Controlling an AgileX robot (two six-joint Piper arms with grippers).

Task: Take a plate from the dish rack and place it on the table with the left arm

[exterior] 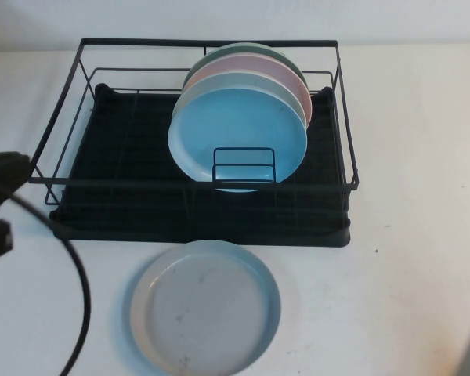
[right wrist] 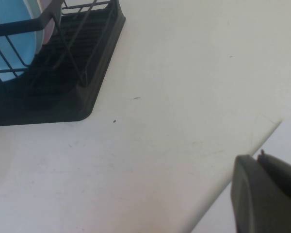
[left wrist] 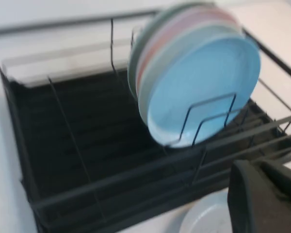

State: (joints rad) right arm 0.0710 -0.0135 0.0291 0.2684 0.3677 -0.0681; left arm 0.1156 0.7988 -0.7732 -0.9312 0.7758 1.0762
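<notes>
The fingers of the left gripper (left wrist: 264,199) show only as a dark block at the edge of the left wrist view, and whether they are spread or pressed together cannot be told; the same holds for the right gripper (right wrist: 266,194), a dark block over the counter's (exterior: 423,117) far right edge. In the high view the left arm (exterior: 1,188) sits at the left edge beside the dish rack (exterior: 86,184), its black cable (exterior: 78,298) looping down over the counter. The plate (exterior: 205,307) lies flat on the white counter just in front of the rack, face up, rim raised; being round, it has no long axis. In the rack, a sky-blue plate (exterior: 239,133) stands on edge facing the robot, with a pink plate (exterior: 286,82) and others behind it. The counter is plain white with a few tiny dark specks. No writing can be read.
</notes>
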